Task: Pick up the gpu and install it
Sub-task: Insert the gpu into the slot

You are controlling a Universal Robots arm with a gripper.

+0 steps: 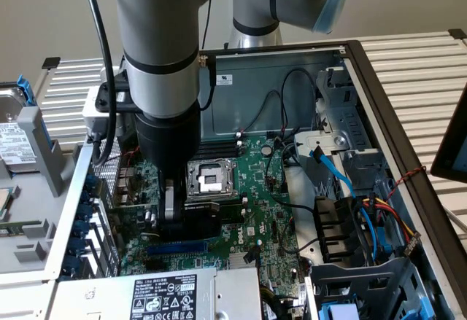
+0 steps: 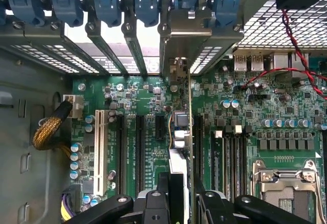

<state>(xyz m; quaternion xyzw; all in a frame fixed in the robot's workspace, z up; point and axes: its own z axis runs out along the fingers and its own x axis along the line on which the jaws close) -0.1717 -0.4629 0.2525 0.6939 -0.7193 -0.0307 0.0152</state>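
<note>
Item: pincer (image 2: 180, 197), black, two-fingered, clamped on the gpu (image 2: 189, 106), one finger against each face. The gpu is seen edge-on in the wrist view: it stands upright as a thin green board edge with its bulk between the fingers, running away from the pincer toward the back wall of the case. It stands over a long black slot on the motherboard (image 2: 255, 106); how deep it sits cannot be told. Beside it lie an empty black slot (image 2: 139, 152) and, further off, a white slot (image 2: 99, 152). Beyond these, the silver bracket (image 2: 186, 30) stands at the rear openings, under the row of blue latches (image 2: 107, 2). To the other side of the gpu are a red and black twisted wire (image 2: 286, 70) and the processor socket (image 2: 286, 188). In the exterior view the arm comes down into the open case (image 1: 372, 94) with the pincer (image 1: 175, 214) low over the motherboard (image 1: 255, 189), just beside the processor socket (image 1: 208, 179). Handling note, as a judgement: this looks like the seating step. It wants the gpu kept plumb and in line with the slot, the bracket foot guided into its gap at the rear wall, and an even push straight down without rocking or snagging the wires.
</note>
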